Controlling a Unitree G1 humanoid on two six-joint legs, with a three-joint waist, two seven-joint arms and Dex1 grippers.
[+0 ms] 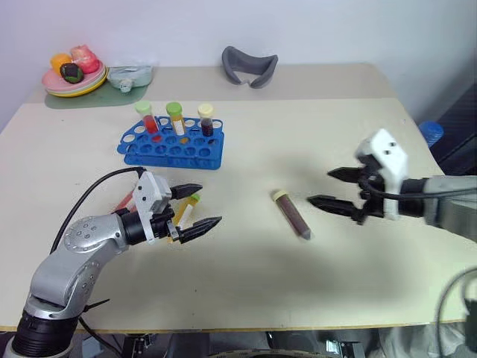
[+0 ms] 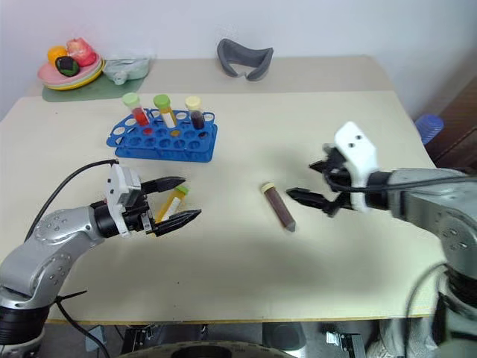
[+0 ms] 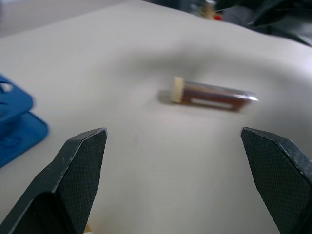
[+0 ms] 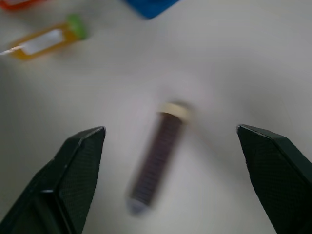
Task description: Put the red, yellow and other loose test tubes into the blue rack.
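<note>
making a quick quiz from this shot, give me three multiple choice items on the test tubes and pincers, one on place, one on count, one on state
1. Where does the dark brown tube lie?
A. on the table between the two pincers
B. in the blue rack
C. on the plate of fruit

2. How many capped tubes stand in the blue rack?
A. one
B. three
C. five

3. How is the right pincer?
A. shut on a tube
B. open, holding nothing
C. shut, empty

Answers:
1 A: it lies flat on the table with the left pincer on one side and the right on the other.
2 B: three caps, two green and one cream, rise above the rack.
3 B: its fingers stand apart with nothing between them.
</note>
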